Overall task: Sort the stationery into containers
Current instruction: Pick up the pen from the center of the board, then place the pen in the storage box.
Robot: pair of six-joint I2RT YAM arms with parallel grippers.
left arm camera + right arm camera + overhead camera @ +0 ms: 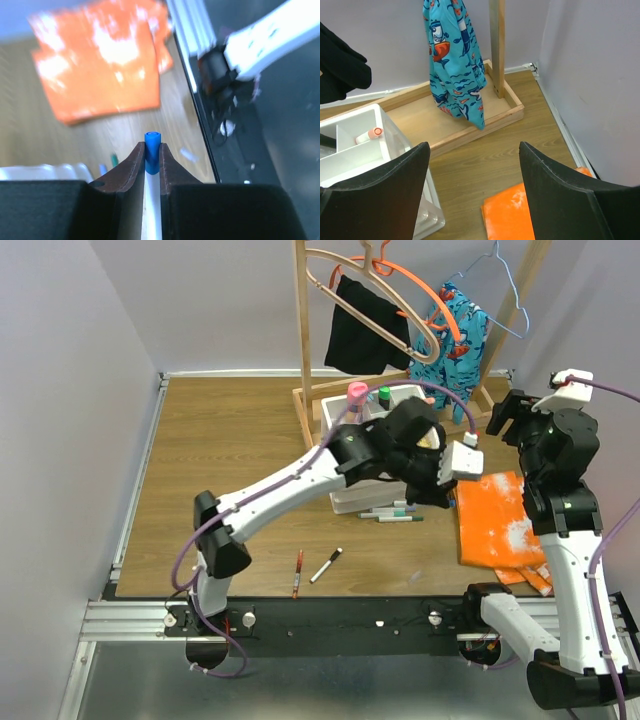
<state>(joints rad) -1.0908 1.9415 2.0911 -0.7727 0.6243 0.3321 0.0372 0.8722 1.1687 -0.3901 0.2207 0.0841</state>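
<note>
The left end effector (152, 147) was clenched on a white pen (151, 205) with a blue cap. The cap poked out just beyond the dark fingers (131, 167). Seen from overhead, the left arm (300, 480) stretched across the desk (230, 460) toward 2 o'clock. Its wrist hung off the 4 o'clock corner of the white organiser (352, 498), between that organiser and the orange cloth (492, 512). The left wrist view looked past the held pen to the cloth lying on the desk, all of it blurred.

A pink-capped bottle (357, 392) and a green-capped marker (383, 395) stood upright at the organiser's 12 o'clock side. In the right wrist view a small white tube (369, 135) with a pinkish end lay in one compartment of the top tray. Whether it was that same bottle could not be told.

A few teal-capped pens (395, 513) lay loose on the desk just at 6 o'clock of the organiser. Near the desk's 6 o'clock edge lay a red pen (298, 573) and a black-and-white marker (326, 566), close together but apart.

The right end effector (474, 150) was released, its fingers (385, 195) spread wide and gripping nothing. It was held high at 3 o'clock of the organiser. At 12 o'clock stood a wooden rack (303, 330) with a blue patterned garment (455, 60) hanging from it.
</note>
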